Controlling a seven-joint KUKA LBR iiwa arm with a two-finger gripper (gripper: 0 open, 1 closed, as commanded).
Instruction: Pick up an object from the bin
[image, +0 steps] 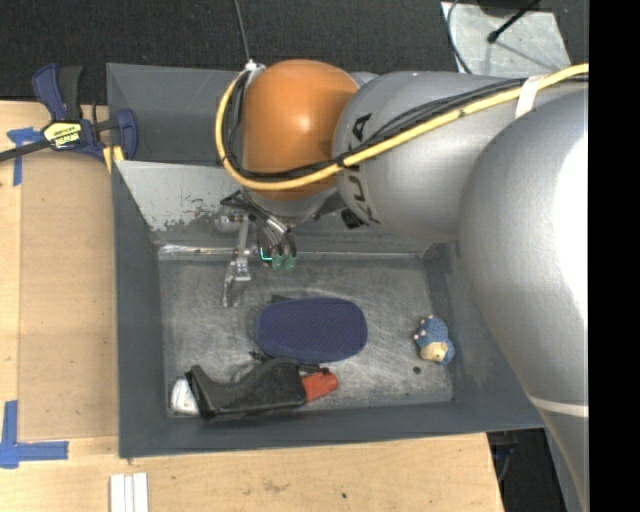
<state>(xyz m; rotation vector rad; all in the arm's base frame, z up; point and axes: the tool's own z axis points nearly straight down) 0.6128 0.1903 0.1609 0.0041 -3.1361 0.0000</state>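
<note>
Blue oval pouch lies flat in the middle of the grey bin. The hand hangs just behind its left end, near the back wall, beneath the orange wrist cover; whether it is clenched or released, I cannot tell. 1 black object with a red tip lies just in front of the pouch, and 1 small blue-and-yellow toy sits apart at the right.
</note>
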